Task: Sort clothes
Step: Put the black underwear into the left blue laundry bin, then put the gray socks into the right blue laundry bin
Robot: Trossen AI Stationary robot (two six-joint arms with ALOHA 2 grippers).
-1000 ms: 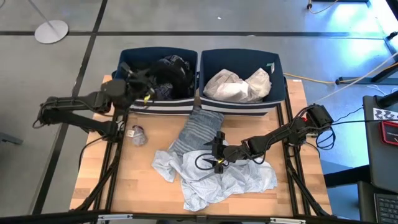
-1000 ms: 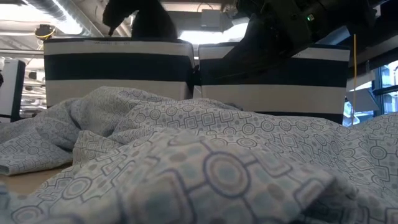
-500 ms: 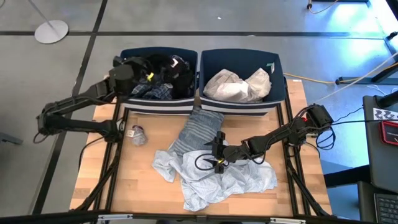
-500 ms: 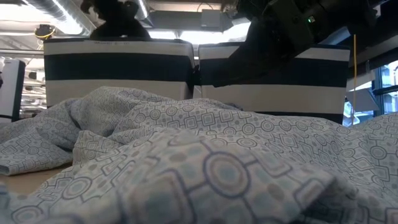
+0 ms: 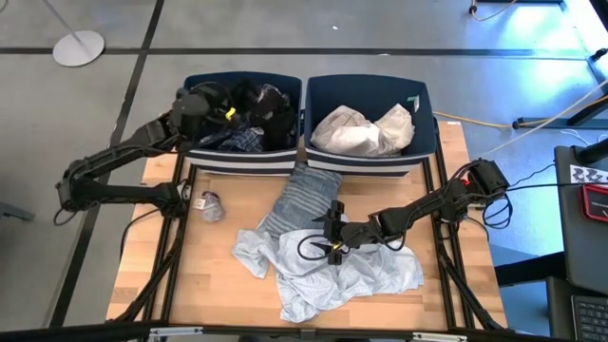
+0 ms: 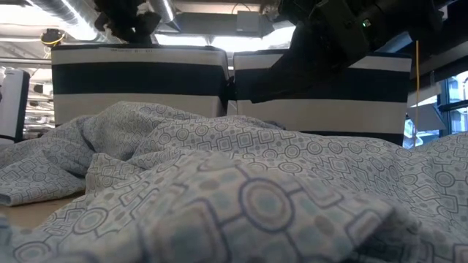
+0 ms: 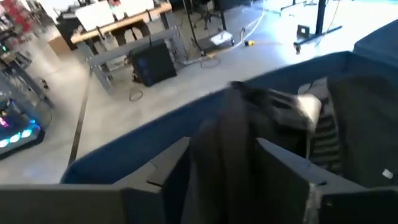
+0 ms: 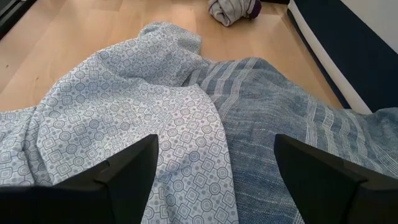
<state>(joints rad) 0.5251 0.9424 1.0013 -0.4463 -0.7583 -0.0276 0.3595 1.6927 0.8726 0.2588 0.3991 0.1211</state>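
The left hand (image 5: 211, 99) has swung over the left bin (image 5: 193, 90), opening to let a dark garment (image 7: 227, 162) drop, while the right hand (image 8: 214, 163) waits open over the patterned shirt (image 5: 332, 271) on the desk (image 5: 204, 261) in front of that bin.

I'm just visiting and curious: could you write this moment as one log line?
left gripper: over left bin, opening to release dark garment | right gripper: open over patterned shirt | striped garment: on table
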